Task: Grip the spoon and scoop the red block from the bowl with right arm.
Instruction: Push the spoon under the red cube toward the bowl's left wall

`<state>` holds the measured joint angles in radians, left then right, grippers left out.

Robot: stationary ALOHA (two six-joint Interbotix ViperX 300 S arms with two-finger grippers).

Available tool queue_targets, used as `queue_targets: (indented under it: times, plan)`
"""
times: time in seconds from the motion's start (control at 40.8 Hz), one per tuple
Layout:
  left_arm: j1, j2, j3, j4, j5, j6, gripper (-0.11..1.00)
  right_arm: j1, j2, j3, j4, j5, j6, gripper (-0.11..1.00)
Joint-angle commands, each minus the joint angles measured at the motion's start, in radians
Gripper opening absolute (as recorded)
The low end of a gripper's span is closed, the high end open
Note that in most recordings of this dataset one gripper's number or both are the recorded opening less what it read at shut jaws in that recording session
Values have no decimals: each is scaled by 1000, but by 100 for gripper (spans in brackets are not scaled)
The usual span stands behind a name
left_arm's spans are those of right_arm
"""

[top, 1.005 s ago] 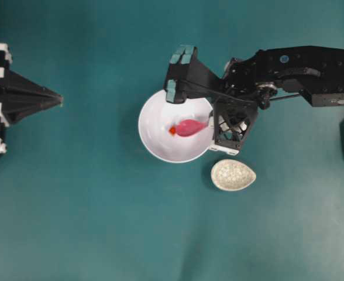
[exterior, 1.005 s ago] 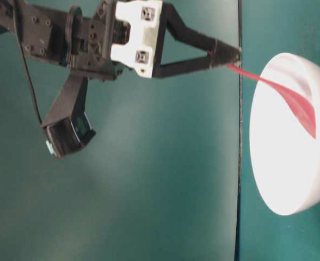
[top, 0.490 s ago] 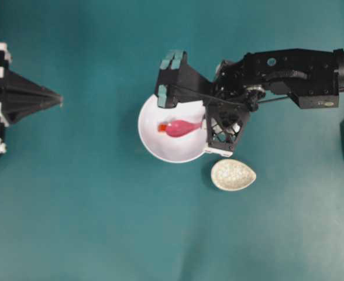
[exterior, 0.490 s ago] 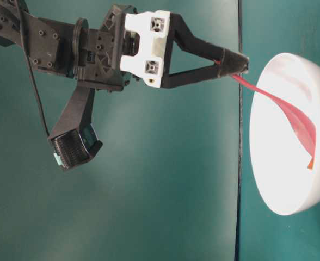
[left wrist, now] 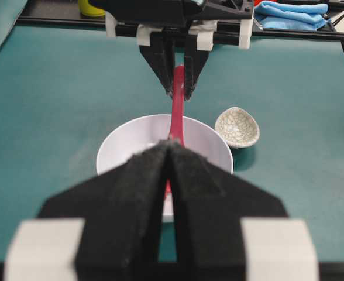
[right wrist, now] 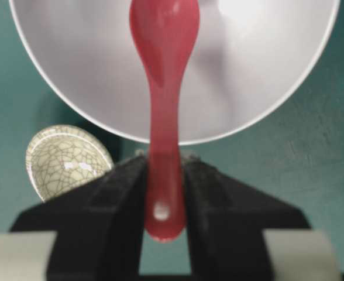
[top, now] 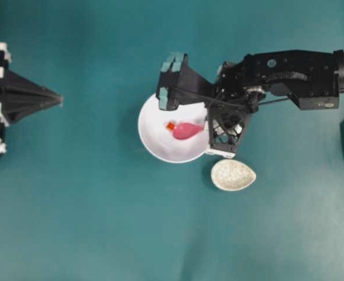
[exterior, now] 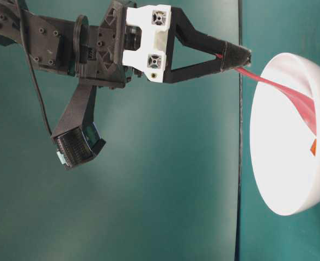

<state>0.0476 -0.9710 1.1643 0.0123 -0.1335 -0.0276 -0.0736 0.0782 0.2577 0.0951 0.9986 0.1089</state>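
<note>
Over the teal table (top: 102, 222) we see the right arm (top: 289, 73) reaching in from the right of the overhead view, its right gripper (right wrist: 163, 193) clamped on the handle of the spoon (right wrist: 163, 70). From the right wrist view we see both black fingers (right wrist: 110, 205) pressing the handle near its end, so that the pink scoop hangs out over the bowl (right wrist: 265, 88). At table level we see the spoon (exterior: 290, 98) slanting down from the fingertips into the bowl (exterior: 280, 163).

From overhead, we find the scoop (top: 186, 130) inside the bowl (top: 154, 146), right of its middle. We see the red block (top: 170, 125) lying on the white floor of the bowl, just beside the scoop's tip on its left; we cannot tell whether the two touch. At table level the block (exterior: 313, 147) shows as a small orange patch just under the scoop's tip.

We see a speckled beige dish (top: 233, 175) on the table just beside the bowl's lower right.

At the left edge we find the left gripper (top: 59, 99) well apart from the bowl, pointing toward it; in its own wrist view its fingers (left wrist: 143, 193) are pressed together on nothing.
</note>
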Motion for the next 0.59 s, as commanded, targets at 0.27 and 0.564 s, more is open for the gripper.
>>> queue_targets:
  times: [0.27, 0.564]
  plan:
    - [2, 3, -23, 3, -9, 3, 0, 3, -15, 23, -35, -40, 0, 24]
    - [2, 3, -23, 3, -8, 3, 0, 3, -8, 21, -38, -94, 2, 24]
